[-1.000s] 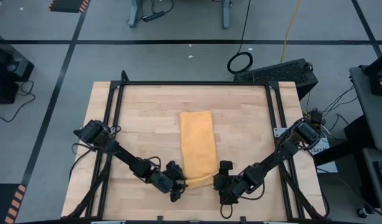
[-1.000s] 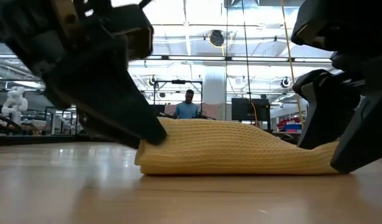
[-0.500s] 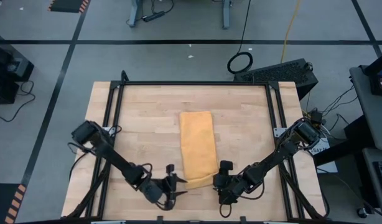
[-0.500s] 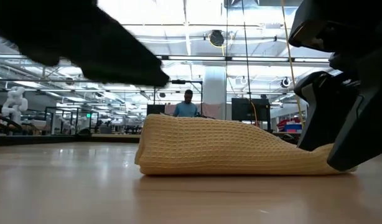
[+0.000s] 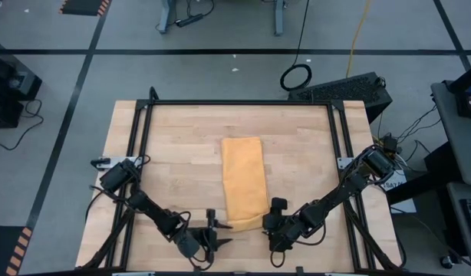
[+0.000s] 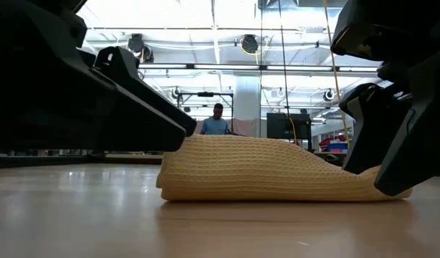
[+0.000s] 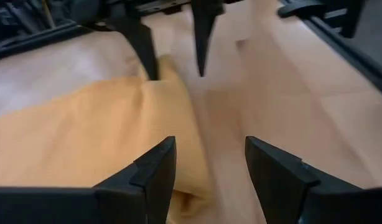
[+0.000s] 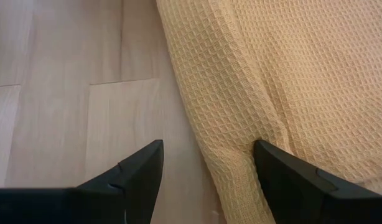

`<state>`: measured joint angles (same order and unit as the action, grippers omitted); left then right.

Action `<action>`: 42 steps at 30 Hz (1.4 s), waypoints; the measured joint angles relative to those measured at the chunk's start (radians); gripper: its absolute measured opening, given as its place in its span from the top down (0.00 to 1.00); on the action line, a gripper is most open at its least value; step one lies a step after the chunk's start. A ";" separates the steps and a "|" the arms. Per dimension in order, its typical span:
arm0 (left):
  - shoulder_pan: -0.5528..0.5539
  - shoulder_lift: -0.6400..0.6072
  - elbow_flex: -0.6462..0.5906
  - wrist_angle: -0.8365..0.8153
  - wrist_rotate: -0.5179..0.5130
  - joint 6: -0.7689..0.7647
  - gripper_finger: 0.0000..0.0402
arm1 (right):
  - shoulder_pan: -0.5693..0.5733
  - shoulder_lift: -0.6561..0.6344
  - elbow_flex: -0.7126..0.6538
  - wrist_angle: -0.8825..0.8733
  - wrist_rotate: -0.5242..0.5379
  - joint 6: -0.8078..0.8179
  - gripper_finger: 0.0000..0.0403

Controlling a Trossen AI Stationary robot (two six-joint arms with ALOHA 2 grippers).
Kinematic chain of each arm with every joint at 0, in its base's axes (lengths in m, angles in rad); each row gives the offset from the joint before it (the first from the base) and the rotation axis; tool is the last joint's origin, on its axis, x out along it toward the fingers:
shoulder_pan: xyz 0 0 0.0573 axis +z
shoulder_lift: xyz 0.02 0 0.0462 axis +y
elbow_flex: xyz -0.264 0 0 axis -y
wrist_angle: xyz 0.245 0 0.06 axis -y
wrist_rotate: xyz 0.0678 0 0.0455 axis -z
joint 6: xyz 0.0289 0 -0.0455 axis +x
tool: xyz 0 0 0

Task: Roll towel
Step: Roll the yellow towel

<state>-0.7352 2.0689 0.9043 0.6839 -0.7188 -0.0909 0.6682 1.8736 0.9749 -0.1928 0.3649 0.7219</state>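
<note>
- Towel (image 5: 244,182) — mustard-yellow waffle-weave cloth, folded into a long narrow strip, lying along the middle of the wooden surface (image 5: 174,153); its near end sits slightly bunched and raised.
- Left gripper (image 5: 213,241) — low over the surface just beside the towel's near-left corner, jaws apart, nothing between them; the wrist view shows the cloth edge under the gap without contact.
- Right gripper (image 5: 275,221) — at the towel's near-right corner, jaws apart; one finger (image 8: 297,180) rests on the cloth edge, the other over bare wood.
- Low view: a person (image 6: 216,122) stands far behind the surface.
</note>
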 joint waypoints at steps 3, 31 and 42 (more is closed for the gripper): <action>0.004 0.000 0.005 -0.010 0.047 -0.008 0.47 | -0.002 0.000 0.000 0.000 -0.001 0.006 0.40; 0.083 -0.005 0.009 -0.237 0.112 -0.270 0.29 | -0.008 0.000 -0.001 0.014 -0.005 0.034 0.40; 0.087 -0.005 0.009 -0.275 0.098 -0.317 0.61 | 0.021 0.008 0.097 -0.148 0.050 -0.011 0.40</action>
<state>-0.6479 2.0636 0.9130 0.4087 -0.6209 -0.4083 0.6889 1.8816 1.0714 -0.3410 0.4151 0.7110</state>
